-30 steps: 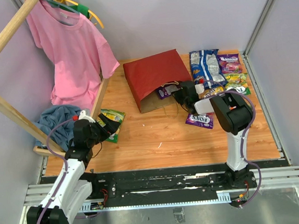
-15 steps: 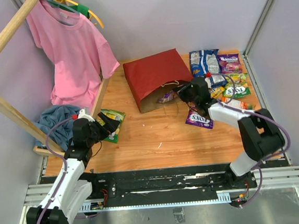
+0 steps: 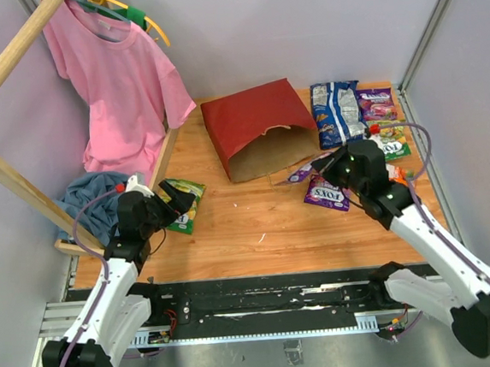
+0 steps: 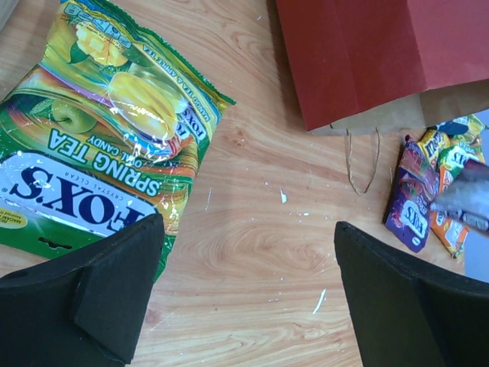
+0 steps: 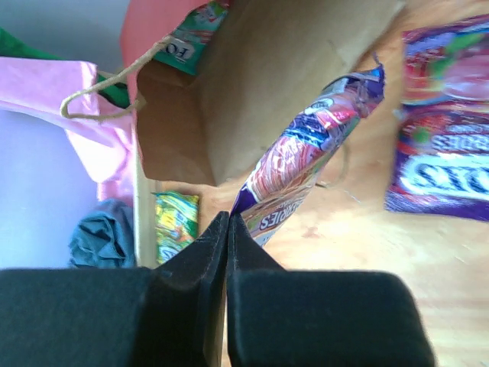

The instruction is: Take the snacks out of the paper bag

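Snacks (image 3: 342,111) mostly lie at three o'clock of the paper bag (image 3: 253,123); the right gripper (image 3: 328,169) has drawn a purple packet (image 3: 304,172) out of the mouth, where it sat a second ago. From the left wrist, the left gripper (image 4: 248,267) is spread wide, empty, green packet (image 4: 114,138) at ten o'clock. From the right wrist, fingers (image 5: 191,252) pinch the purple packet's end; a teal packet (image 5: 187,42) seems left inside, so one more pull probably remains.

Paper bag (image 3: 258,135) lies at far middle, mouth toward near edge. Packet pile (image 3: 346,110) in far right corner. Slim packet (image 3: 300,174) just before the mouth, another packet (image 3: 326,196) right of it. Lone packet (image 3: 181,204) near left edge.
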